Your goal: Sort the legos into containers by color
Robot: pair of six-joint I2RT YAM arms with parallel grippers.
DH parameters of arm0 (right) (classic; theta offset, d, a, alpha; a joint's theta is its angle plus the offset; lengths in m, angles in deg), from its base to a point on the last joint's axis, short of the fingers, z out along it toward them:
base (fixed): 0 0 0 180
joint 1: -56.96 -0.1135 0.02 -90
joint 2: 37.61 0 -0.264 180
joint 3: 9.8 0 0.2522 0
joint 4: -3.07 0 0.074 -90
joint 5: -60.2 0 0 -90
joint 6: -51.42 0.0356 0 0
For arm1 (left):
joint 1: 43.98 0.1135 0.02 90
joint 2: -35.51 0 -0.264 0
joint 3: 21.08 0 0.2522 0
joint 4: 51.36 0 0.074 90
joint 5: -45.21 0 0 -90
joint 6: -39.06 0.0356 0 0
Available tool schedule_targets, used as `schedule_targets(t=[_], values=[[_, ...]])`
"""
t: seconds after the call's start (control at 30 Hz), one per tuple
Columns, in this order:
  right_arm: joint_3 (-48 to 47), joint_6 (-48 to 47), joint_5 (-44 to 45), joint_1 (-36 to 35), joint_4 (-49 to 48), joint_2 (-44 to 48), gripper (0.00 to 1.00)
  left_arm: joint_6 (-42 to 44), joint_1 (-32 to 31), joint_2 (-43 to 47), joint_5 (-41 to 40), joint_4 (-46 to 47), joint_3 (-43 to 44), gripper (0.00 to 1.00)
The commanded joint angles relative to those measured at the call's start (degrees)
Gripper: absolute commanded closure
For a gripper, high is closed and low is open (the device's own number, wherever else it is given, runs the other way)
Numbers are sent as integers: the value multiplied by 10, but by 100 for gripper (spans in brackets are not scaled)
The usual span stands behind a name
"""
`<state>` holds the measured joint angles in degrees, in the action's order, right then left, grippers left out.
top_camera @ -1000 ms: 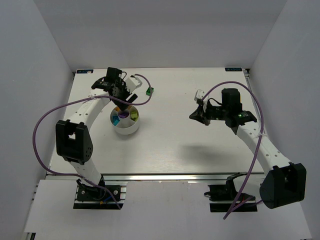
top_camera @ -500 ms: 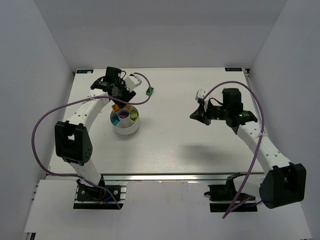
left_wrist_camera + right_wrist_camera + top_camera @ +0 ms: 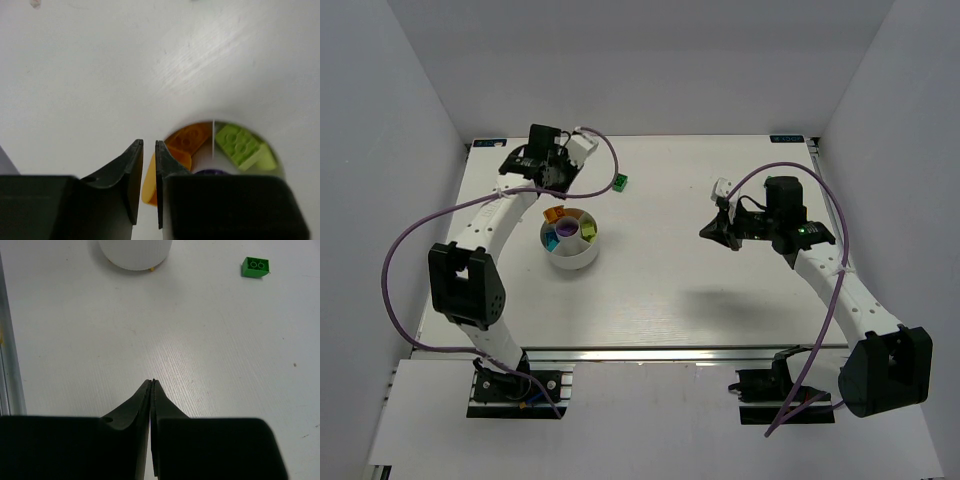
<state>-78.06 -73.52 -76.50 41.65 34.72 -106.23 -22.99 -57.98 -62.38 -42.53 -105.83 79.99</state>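
The round white bowl [image 3: 570, 256] stands left of centre, its wedge containers holding orange legos [image 3: 554, 213], a lime-yellow one [image 3: 588, 230], a cyan one [image 3: 551, 240] and a purple one [image 3: 568, 228]. One green lego [image 3: 619, 182] lies loose on the table behind the bowl. My left gripper [image 3: 556, 183] hovers just behind the bowl. In the left wrist view this gripper [image 3: 149, 145] is shut down to a thin slit with nothing in it, and orange legos [image 3: 192, 137] and a lime lego [image 3: 242, 145] show beyond. My right gripper [image 3: 703, 233] is shut and empty at the right.
From the right wrist, the shut gripper [image 3: 152, 381] points across bare table toward the bowl [image 3: 135, 252] and the green lego [image 3: 255, 267]. White walls enclose the table on three sides. A metal rail runs along the near edge [image 3: 650, 350].
My left gripper has drawn back from over the bowl toward the far side and its jaws have closed from wide. The orange wedge is now uncovered. The right arm has not moved.
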Motion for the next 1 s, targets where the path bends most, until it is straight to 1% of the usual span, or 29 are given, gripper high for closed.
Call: schedule_targets(t=[0.0, 0.03, 0.07, 0.1, 0.13, 0.17, 0.2, 0.23, 0.27, 0.3, 0.33, 0.37, 0.4, 0.43, 0.5, 0.53, 0.67, 0.73, 0.77, 0.83, 0.9, 0.97], values=[[8, 2, -13, 6, -7, 0, 93, -101, 1, -4, 39, 56, 80, 76], [9, 2, -11, 5, -8, 0, 93, -138, 1, -21, 63, 56, 98, 73], [9, 4, -9, 6, -8, -1, 93, -158, 1, -40, 89, 54, 138, 67], [10, 6, -8, 6, -11, -1, 93, -180, 1, -82, 120, 51, 160, 39], [10, 7, -6, 8, -13, 0, 93, -227, 1, -104, 129, 50, 181, 28], [11, 9, -4, 7, -14, 0, 93, -242, -5, -126, 143, 46, 224, 16], [12, 13, -2, 10, -16, -1, 93, -271, -10, -164, 146, 42, 244, 11], [12, 15, -1, 12, -18, -1, 93, -292, -10, -184, 145, 43, 260, 6], [13, 18, 4, 12, -21, -3, 93, -313, -16, -201, 142, 44, 280, 5], [14, 23, 9, 12, -29, -3, 92, -359, -16, -221, 142, 45, 312, 4], [15, 32, 14, 16, -34, -5, 92, -372, -16, -255, 145, 47, 330, 3], [15, 38, 28, 15, -36, -9, 92, -383, -16, -270, 135, 47, 346, 3], [14, 46, 34, 18, -44, -11, 92, -401, -23, -279, 121, 53, 356, 3], [14, 55, 39, 19, -47, -13, 92, -409, -23, -289, 89, 77, 351, 3], [13, 61, 54, 22, -51, -20, 92, -426, -39, -297, 65, 102, 342, 5], [12, 65, 57, 24, -52, -26, 92, -429, -39, -312, 42, 110, 348, 6], [11, 69, 65, 31, -51, -35, 92, -439, -62, -348, 1, 128, 353, 16], [11, 70, 66, 31, -52, -37, 92, -438, -70, -360, -14, 138, 353, 19], [10, 71, 66, 34, -51, -38, 92, -438, -78, -368, -54, 143, 349, 21], [10, 72, 65, 30, -52, -38, 92, -434, -86, -373, -77, 168, 338, 22], [10, 73, 64, 42, -51, -37, 92, -426, -93, -383, -117, 179, 336, 26], [10, 73, 62, 41, -51, -37, 92, -424, -104, -392, -145, 182, 343, 27]])
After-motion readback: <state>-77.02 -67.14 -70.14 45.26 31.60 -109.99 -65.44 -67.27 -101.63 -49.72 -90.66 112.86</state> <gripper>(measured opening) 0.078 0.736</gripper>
